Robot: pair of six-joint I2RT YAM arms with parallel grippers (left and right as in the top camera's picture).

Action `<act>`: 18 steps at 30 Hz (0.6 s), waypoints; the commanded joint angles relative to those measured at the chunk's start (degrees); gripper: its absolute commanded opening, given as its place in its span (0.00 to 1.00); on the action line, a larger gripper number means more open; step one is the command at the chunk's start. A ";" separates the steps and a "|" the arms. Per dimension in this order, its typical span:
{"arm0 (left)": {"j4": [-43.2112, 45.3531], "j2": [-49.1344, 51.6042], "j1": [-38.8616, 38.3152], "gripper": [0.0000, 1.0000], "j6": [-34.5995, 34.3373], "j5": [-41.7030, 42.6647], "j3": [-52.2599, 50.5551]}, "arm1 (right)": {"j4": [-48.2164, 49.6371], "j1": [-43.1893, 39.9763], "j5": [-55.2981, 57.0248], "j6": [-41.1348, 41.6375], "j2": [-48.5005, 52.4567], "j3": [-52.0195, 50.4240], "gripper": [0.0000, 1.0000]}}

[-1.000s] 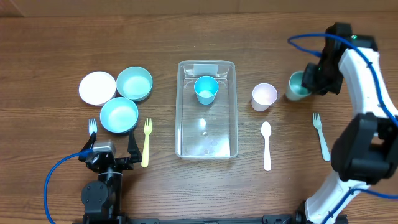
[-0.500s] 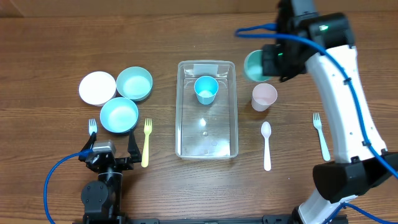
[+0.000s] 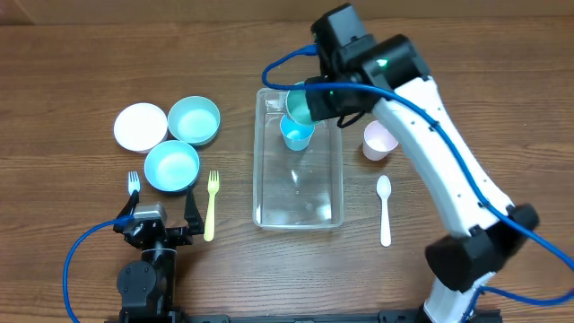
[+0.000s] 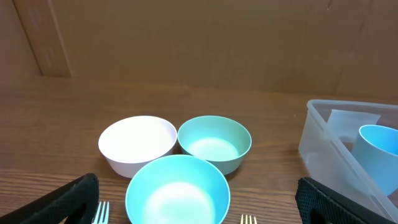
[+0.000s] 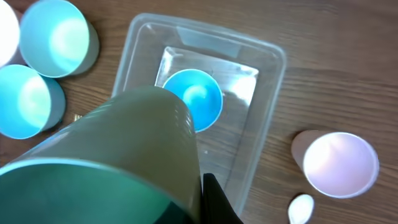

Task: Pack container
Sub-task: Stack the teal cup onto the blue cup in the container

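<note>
While the clear container point(image 3: 269, 193) lies in the middle of the table point(image 3: 72, 54), its long sides running away from the robot, a blue cup point(image 3: 297, 135) stands upright in its far half, mouth up. Over that same far end hangs a green cup point(image 3: 299, 106), clamped in the right gripper point(image 3: 316, 99). In the overhead view it overlaps the tub's far rim and the blue cup's edge. In the right wrist view it fills the lower left, with one dark finger point(image 5: 214, 199) pressed against its side, and the blue cup shows below and beyond it. How far apart the two cups are, I cannot tell.

Just right of the container stands a pink cup point(image 3: 381, 139), mouth up, and nearer the robot lies a white spoon point(image 3: 384, 209). To the left, well apart from the tub, three bowls sit touching in a cluster: a white bowl point(image 3: 141, 126) and two teal bowls point(image 3: 194, 120). A yellow fork point(image 3: 212, 205) lies beside the nearer teal bowl and a white fork point(image 3: 133, 184) on its other side. The left gripper point(image 3: 161, 218) rests at the near edge — jaws spread wide, holding nothing.
</note>
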 commanded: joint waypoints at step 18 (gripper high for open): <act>0.22 -0.59 0.72 1.00 1.46 -0.50 -0.20 | 2.67 0.46 4.15 1.33 8.92 0.72 0.04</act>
